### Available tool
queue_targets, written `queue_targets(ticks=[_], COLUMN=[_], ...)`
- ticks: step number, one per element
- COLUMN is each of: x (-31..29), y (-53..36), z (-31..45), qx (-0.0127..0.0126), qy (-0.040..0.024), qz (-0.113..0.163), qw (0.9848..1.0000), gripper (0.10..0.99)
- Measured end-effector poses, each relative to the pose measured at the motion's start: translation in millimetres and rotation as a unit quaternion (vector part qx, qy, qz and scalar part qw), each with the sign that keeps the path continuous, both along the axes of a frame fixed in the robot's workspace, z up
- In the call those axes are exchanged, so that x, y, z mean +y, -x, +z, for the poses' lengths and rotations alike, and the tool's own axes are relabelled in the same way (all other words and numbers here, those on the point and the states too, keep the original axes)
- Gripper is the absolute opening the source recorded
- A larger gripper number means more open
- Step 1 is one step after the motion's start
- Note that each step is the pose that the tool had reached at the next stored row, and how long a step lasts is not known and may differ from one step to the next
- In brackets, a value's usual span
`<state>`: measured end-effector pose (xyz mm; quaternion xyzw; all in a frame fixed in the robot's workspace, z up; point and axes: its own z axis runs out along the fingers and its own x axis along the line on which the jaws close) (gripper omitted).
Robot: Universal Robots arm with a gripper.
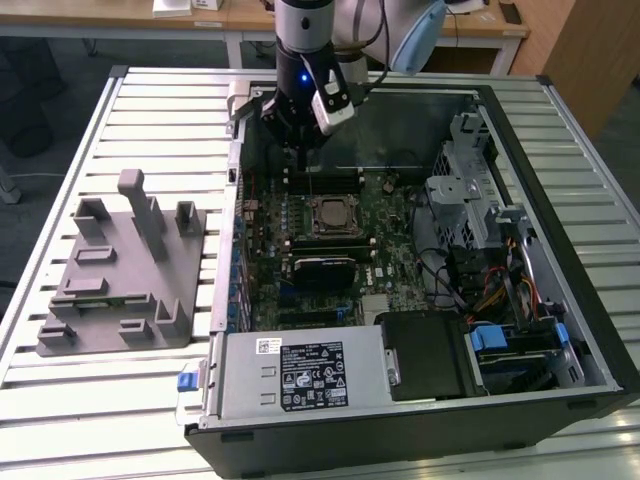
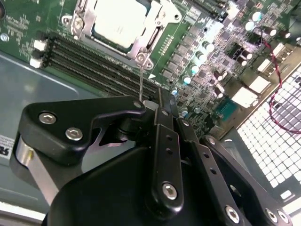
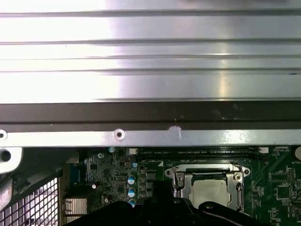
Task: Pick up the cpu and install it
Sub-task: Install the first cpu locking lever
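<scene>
Tool (image 1: pixel 303 150) above memory slots, near cpu (image 1: pixel 327 214) seated in socket.

I am seeing the cpu (image 1: pixel 329 213) lying flat in the socket (image 1: pixel 330 232). Its silver top is facing up.

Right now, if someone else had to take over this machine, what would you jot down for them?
Gripper: hovering inside the open computer case, above the far edge of the motherboard, near the memory slots. I cannot tell whether its fingers are open or shut, or whether it holds anything.
Cpu: sitting in the socket in the middle of the board, silver top showing in both wrist views.
Grey holder tray: on the table at the exterior view's left, no chip seen on it.
Left: I cannot tell if the socket is latched.
</scene>
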<state>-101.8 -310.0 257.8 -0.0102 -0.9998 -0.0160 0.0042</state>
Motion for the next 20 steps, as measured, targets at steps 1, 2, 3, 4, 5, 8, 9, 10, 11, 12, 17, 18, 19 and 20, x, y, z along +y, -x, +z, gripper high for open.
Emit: queue_targets(ticks=[1,2,3,4,5,8,9,10,11,12,17,18,19,20], x=[0.4,0.3,0.4,0.4,0.5,0.4,0.4,0.4,0.4,0.4,0.4,0.4,0.4,0.4], y=[0.0,-0.2,-0.7,-1.6,-2.7,-7.6,-9.7,-11.8,-14.1,-16.9,-30.1,-32.1,-34.0,-35.7], z=[0.0,0.0,0.0,0.0,0.0,0.0,0.0,0.0,0.0,0.0,-0.1,-0.1,-0.2,-0.2], qx=[0.0,0.0,0.0,0.0,0.0,0.0,0.0,0.0,0.0,0.0,0.0,0.0,0.0,0.0], qy=[0.0,0.0,0.0,0.0,0.0,0.0,0.0,0.0,0.0,0.0,0.0,0.0,0.0,0.0], qz=[0.002,0.003,0.004,0.004,0.005,0.005,0.006,0.006,0.006,0.006,0.007,0.007,0.007,0.007], qw=[1.0,1.0,1.0,1.0,1.0,1.0,1.0,1.0,1.0,1.0,1.0,1.0,1.0,1.0], gripper=[0.106,0.106,0.106,0.106,0.106,0.106,0.106,0.106,0.106,0.106,0.106,0.106,0.106,0.106])
